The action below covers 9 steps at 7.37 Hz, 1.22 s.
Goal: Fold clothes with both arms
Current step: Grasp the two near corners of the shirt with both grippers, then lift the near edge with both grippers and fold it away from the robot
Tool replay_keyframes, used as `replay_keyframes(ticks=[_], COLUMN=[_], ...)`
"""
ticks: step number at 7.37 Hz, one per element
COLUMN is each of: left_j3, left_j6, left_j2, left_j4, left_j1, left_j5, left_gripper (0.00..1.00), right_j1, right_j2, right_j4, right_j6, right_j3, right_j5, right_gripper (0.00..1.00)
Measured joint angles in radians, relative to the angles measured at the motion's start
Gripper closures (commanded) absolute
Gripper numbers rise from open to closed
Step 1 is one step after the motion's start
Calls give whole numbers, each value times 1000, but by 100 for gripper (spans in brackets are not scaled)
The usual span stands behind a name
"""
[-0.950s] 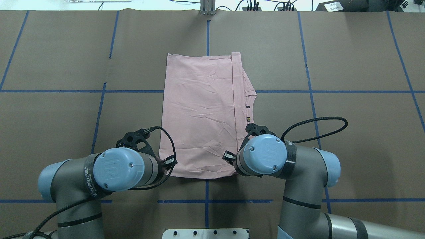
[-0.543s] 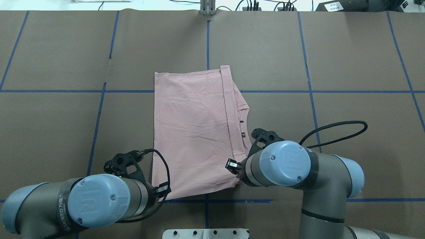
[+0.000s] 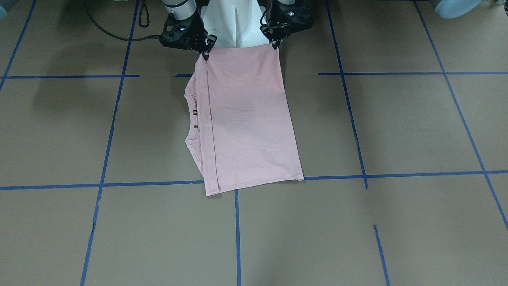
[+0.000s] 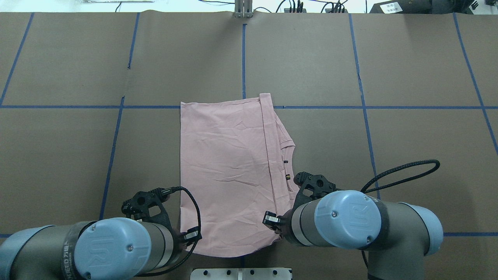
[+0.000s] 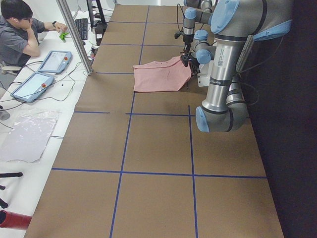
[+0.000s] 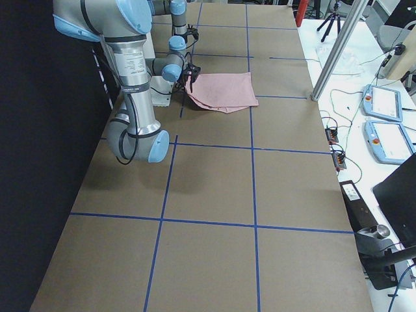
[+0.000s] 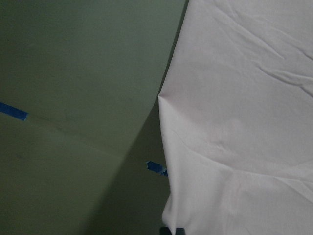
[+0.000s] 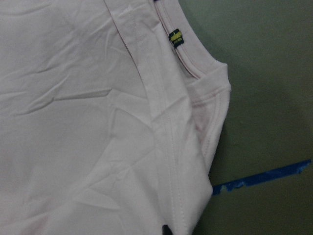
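Observation:
The pale pink T-shirt (image 4: 225, 175) lies folded lengthwise, plain back up, with its ribbed collar and a small tag (image 8: 176, 38) at its right edge. It also shows in the front-facing view (image 3: 246, 119). My left gripper (image 3: 274, 46) is shut on the near left corner. My right gripper (image 3: 206, 56) is shut on the near right corner. Both corners are held up by the robot's base, while the far part rests on the table. In the overhead view the wrists hide both grippers' fingertips. The cartoon print is hidden.
The white pedestal (image 4: 241, 273) stands just behind the held edge. Blue tape lines (image 4: 243, 58) cross the brown table cover. An operator (image 5: 20, 34), tablets (image 5: 54, 60) and a metal post (image 5: 74, 34) are beyond the table's far side.
Both arms have drawn back toward the robot's base, dragging the shirt with them. Its far edge has slid nearer.

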Motion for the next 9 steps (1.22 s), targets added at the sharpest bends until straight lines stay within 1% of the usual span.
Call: replay_keyframes(ticks=[2,3,6,9], left_j3=[14,40,155,179], left_j6=[14,35,61,59], left_j2=[-6,-8,-9,-12], left_j4=[-18,-52,-167,-196], left_j1=[-50,-87,-164,-198], left_j5=[3,3,3,3], left_gripper=[100,100,100,100], right_j1=[60,85,137,175], right_j2=[16,32,49,61], right_j4=[22,52,139,149], right_j6=[-22,-36,-57,-91], right_j3=[-30,-61,-154,-187], right_j5=[-4,-6,-7,-7], right_gripper=[100,100,100,100])
